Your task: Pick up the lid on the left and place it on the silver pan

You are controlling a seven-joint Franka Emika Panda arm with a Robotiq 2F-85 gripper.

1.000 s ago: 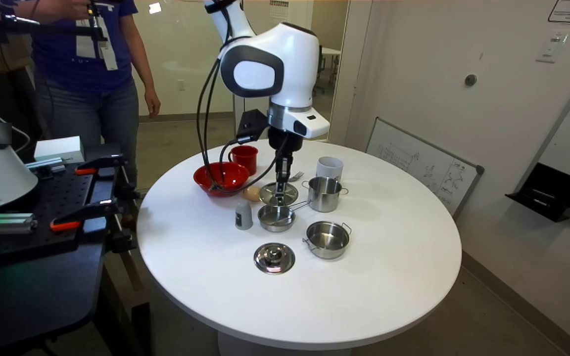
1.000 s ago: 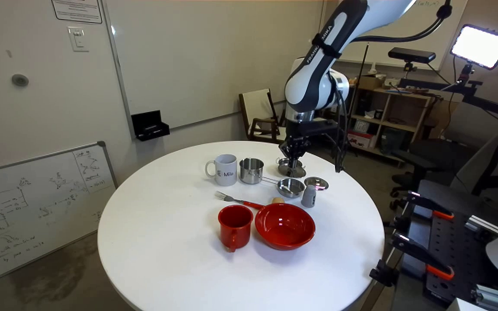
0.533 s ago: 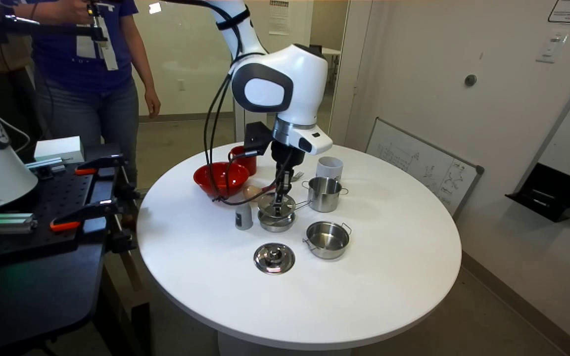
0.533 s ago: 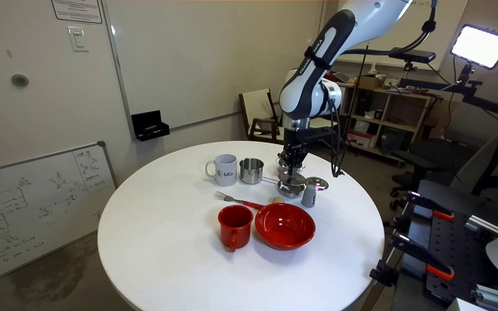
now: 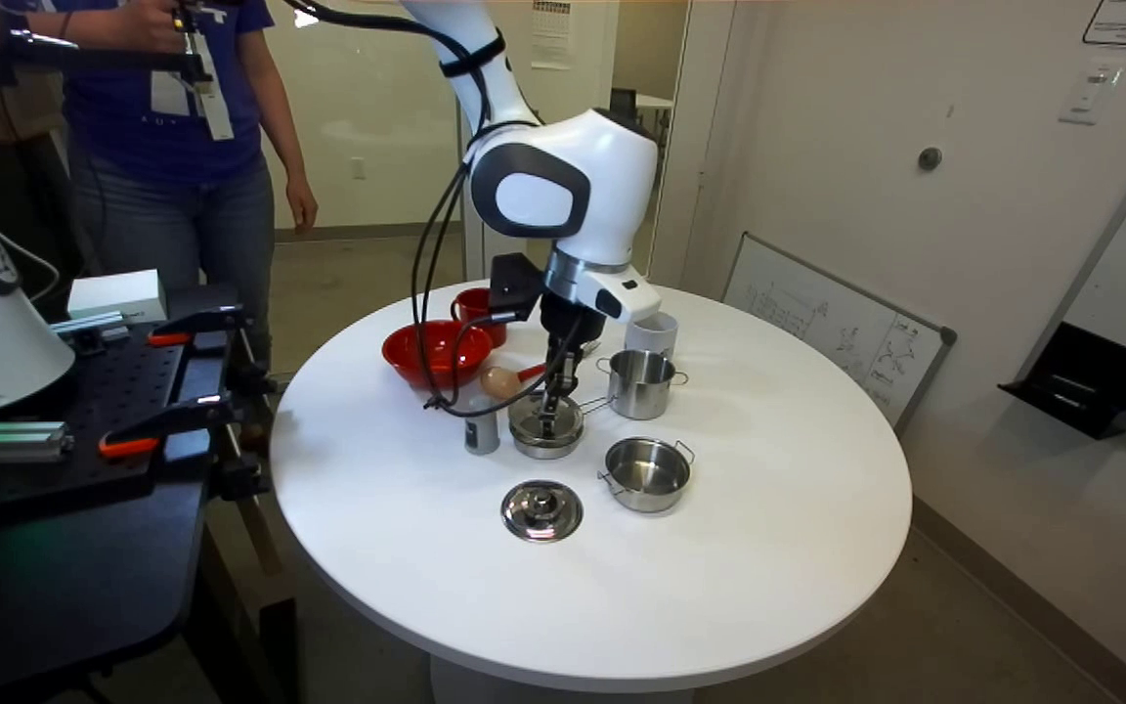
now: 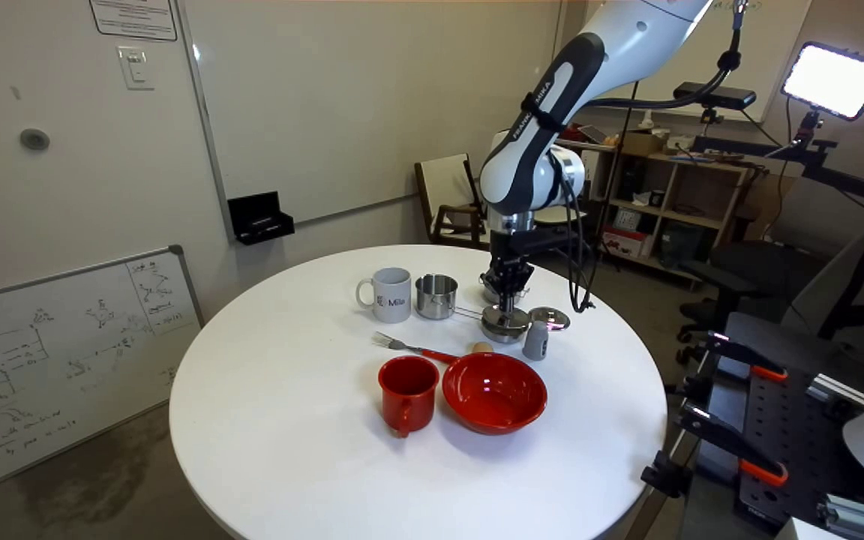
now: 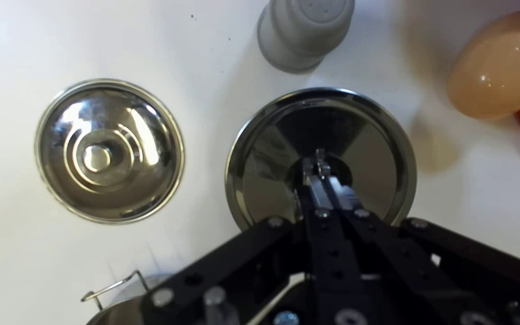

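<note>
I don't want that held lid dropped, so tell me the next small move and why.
I'd ease the end effector gently down a touch before opening: it looks shut at the middle of the lid, which appears centred over the handled pan in both exterior views, but whether it is fully seated can't be told.

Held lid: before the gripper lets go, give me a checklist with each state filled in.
1. Gripper closed on the held lid at its centre: ok.
2. Held lid over the long-handled pan in both exterior views: ok.
3. Lid flush on the pan all round: cannot tell; too small to read.
4. Grey shaker upright, with a gap to the lid in the wrist view: ok.
5. Cable loop clear of the shaker: cannot tell; in an exterior view it crosses in front.
6. Other lid apart from the held one: ok.
</note>
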